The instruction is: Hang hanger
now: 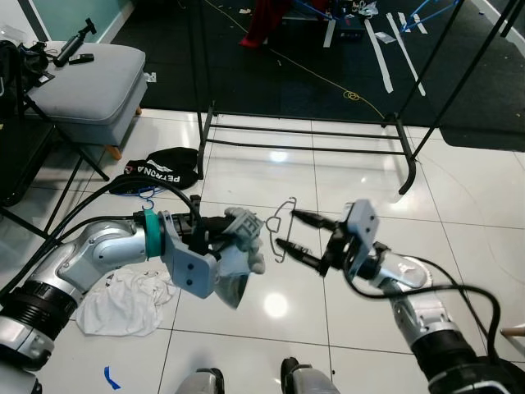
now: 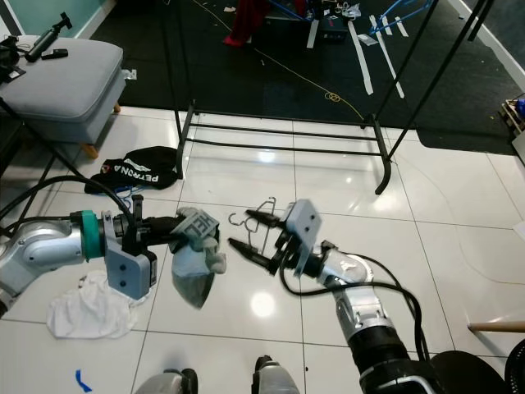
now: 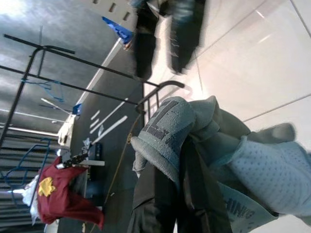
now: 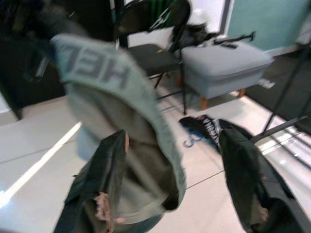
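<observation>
In the left eye view, the left gripper (image 1: 220, 232) is clenched on a bundled grey garment (image 1: 239, 256) that hangs from its fingers above the white tiled floor (image 1: 328, 176), in front of the black clothes rack (image 1: 305, 135). Just beside the garment, on the side away from the left arm, a thin wire hanger (image 1: 280, 223) lies on the floor, and the right gripper (image 1: 293, 232) points at it with its two long black fingers spread apart, one above the hook and one below it. A white cloth (image 1: 121, 302) lies on the floor under the left arm, a black garment (image 1: 164, 167) lies nearer the rack, and a grey padded stool (image 1: 86, 80) stands off to the rack's left. The right eye view shows the same layout. In the left wrist view, the garment's ribbed cuff with dark lettering is wrapped around that gripper's fingers, the rack beyond it. In the right wrist view, two black fingers (image 4: 104, 184) stand apart, with the lettered garment close in front of them and the stool further back.
</observation>
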`<state>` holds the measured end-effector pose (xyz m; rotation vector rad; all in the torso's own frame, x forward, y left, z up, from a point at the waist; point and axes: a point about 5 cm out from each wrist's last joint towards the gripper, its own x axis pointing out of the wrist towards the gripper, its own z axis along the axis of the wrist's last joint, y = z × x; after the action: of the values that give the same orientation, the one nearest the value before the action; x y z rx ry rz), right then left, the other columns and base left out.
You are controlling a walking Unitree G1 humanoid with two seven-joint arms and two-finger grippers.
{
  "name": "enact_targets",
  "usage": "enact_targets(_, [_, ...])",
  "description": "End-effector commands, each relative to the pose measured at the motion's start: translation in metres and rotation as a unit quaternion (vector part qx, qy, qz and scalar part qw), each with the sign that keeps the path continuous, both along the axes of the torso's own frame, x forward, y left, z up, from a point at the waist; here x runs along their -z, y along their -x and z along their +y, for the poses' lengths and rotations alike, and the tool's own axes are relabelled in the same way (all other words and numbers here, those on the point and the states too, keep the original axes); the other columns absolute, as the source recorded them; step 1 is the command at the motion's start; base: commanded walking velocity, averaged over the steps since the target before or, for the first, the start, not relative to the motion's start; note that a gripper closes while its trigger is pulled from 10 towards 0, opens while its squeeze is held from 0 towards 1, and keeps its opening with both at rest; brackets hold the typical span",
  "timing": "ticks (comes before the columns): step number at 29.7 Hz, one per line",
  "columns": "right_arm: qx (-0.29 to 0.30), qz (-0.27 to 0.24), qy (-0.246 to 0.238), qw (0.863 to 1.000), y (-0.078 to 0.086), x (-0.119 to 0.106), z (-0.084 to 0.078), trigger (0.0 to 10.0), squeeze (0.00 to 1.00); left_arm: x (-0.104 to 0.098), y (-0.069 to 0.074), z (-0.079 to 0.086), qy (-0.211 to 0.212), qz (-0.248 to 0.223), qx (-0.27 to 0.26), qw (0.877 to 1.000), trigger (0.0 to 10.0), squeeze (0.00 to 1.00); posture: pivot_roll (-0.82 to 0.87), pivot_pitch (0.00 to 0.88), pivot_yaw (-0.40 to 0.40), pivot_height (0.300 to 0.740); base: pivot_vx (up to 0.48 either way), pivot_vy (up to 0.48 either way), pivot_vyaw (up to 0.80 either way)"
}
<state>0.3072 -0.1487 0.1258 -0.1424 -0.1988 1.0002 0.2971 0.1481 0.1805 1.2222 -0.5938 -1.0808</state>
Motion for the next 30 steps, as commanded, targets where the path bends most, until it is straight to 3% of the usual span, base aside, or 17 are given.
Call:
enact_targets(1, [0.008, -0.002, -0.013, 1.000, -0.001, 0.001, -0.005, 10.0, 1.00, 0.004, 0.003, 0.000, -0.021, 0.007, 0.021, 1.000, 0.0, 0.00, 0.00, 0.097, 0.033, 0.740, 0.000, 0.000, 0.00])
enact_targets(6, [-0.026, 0.022, -0.011, 0.999, 0.002, 0.005, -0.007, 10.0, 1.00, 0.001, 0.005, 0.001, -0.026, 0.001, 0.045, 0.999, 0.0, 0.00, 0.00, 0.097, 0.035, 0.740, 0.000, 0.000, 0.00])
enact_targets(8, [-0.082, 0.074, -0.012, 0.994, 0.009, 0.011, -0.004, 10.0, 1.00, -0.002, 0.004, 0.000, -0.026, -0.003, 0.054, 0.998, 0.0, 0.00, 0.00, 0.097, 0.035, 0.740, 0.000, 0.000, 0.00])
enact_targets(9, [-0.082, 0.074, -0.012, 0.994, 0.009, 0.011, -0.004, 10.0, 1.00, -0.002, 0.004, 0.000, -0.026, -0.003, 0.054, 0.998, 0.0, 0.00, 0.00, 0.097, 0.035, 0.740, 0.000, 0.000, 0.00])
enact_targets(10, [-0.103, 0.088, -0.008, 0.991, 0.012, 0.014, -0.003, 10.0, 0.74, -0.003, 0.004, -0.001, -0.025, -0.004, 0.057, 0.998, 0.0, 0.00, 0.00, 0.097, 0.035, 0.740, 0.000, 0.000, 0.00])
enact_targets(11, [-0.103, 0.088, -0.008, 0.991, 0.012, 0.014, -0.003, 10.0, 0.74, -0.003, 0.004, -0.001, -0.025, -0.004, 0.057, 0.998, 0.0, 0.00, 0.00, 0.097, 0.035, 0.740, 0.000, 0.000, 0.00])
enact_targets(12, [-0.116, 0.094, -0.006, 0.989, 0.013, 0.016, -0.003, 10.0, 0.20, -0.004, 0.004, -0.002, -0.024, -0.005, 0.060, 0.998, 0.0, 0.00, 0.01, 0.091, 0.032, 0.740, 0.000, 0.000, 0.00])
enact_targets(14, [-0.127, 0.089, 0.006, 0.988, 0.014, 0.017, -0.003, 10.0, 0.20, -0.007, 0.003, -0.003, -0.022, -0.007, 0.066, 0.998, 0.0, 0.00, 0.01, 0.091, 0.033, 0.740, 0.000, 0.000, 0.00])
enact_targets(15, [-0.116, 0.072, 0.016, 0.990, 0.012, 0.016, -0.003, 10.0, 0.08, -0.008, 0.003, -0.004, -0.020, -0.009, 0.070, 0.997, 0.0, 0.00, 0.00, 0.089, 0.031, 0.740, 0.000, 0.000, 0.00])
enact_targets(18, [-0.093, 0.042, 0.037, 0.994, 0.008, 0.015, -0.005, 10.0, 0.07, -0.010, 0.004, -0.005, -0.018, -0.012, 0.075, 0.997, 0.0, 0.00, 0.00, 0.089, 0.031, 0.740, 0.000, 0.000, 0.00])
enact_targets(22, [-0.027, -0.035, 0.080, 0.996, -0.005, 0.006, -0.011, 10.0, 0.06, -0.016, 0.004, -0.007, -0.017, -0.019, 0.088, 0.996, 0.0, 0.00, 0.01, 0.081, 0.029, 0.740, 0.000, 0.000, 0.00])
enact_targets(25, [-0.019, -0.039, 0.081, 0.996, -0.007, 0.004, -0.012, 10.0, 0.06, -0.017, 0.004, -0.007, -0.017, -0.020, 0.090, 0.996, 0.0, 0.00, 0.01, 0.081, 0.029, 0.740, 0.000, 0.000, 0.00])
enact_targets(26, [-0.007, -0.043, 0.091, 0.995, -0.009, 0.004, -0.013, 10.0, 0.00, -0.018, 0.004, -0.007, -0.016, -0.020, 0.092, 0.995, 0.0, 0.00, 0.01, 0.081, 0.029, 0.740, 0.000, 0.000, 0.00])
enact_targets(30, [0.014, -0.048, 0.101, 0.994, -0.013, 0.004, -0.013, 10.0, 0.00, -0.021, 0.006, -0.009, -0.014, -0.019, 0.099, 0.995, 0.0, 0.00, 0.02, 0.075, 0.029, 0.740, 0.000, 0.000, 0.00])
